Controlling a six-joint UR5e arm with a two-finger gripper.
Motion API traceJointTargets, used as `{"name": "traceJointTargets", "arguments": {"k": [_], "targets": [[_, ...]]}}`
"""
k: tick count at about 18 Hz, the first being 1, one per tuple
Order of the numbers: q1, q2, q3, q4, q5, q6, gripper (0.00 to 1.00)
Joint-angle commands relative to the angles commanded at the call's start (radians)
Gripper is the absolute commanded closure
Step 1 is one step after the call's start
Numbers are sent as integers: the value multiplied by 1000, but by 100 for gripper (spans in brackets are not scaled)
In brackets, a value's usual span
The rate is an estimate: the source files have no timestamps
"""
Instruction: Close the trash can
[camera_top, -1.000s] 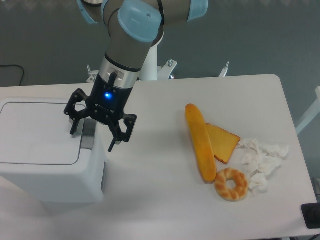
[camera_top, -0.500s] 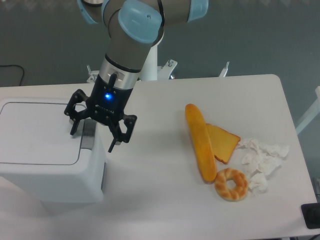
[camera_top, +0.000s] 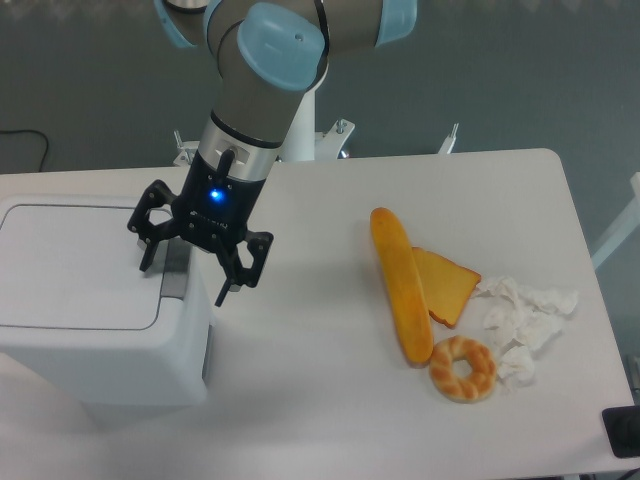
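Note:
The trash can (camera_top: 90, 300) is a large white boxy bin at the left of the table, its flat white lid (camera_top: 70, 265) lying down flush on top. A grey latch (camera_top: 176, 272) sits at the lid's right edge. My gripper (camera_top: 185, 280) hangs just over that right edge, above the latch. Its black fingers (camera_top: 146, 245) are spread apart, one over the lid and one (camera_top: 232, 280) past the bin's right side. Nothing is held between them.
On the white table to the right lie a long bread loaf (camera_top: 400, 285), a toast slice (camera_top: 447, 283), a ring-shaped pastry (camera_top: 462, 368) and crumpled white tissue (camera_top: 525, 320). A dark object (camera_top: 622, 432) sits at the far right bottom corner.
The gripper has shifted very slightly; the lid and the food items stay where they were.

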Motion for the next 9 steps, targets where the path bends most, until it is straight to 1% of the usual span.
{"name": "traceJointTargets", "arguments": {"k": [8, 9], "targets": [[17, 60, 14, -2, 9, 21, 0], [32, 67, 14, -2, 12, 25, 0]]}}
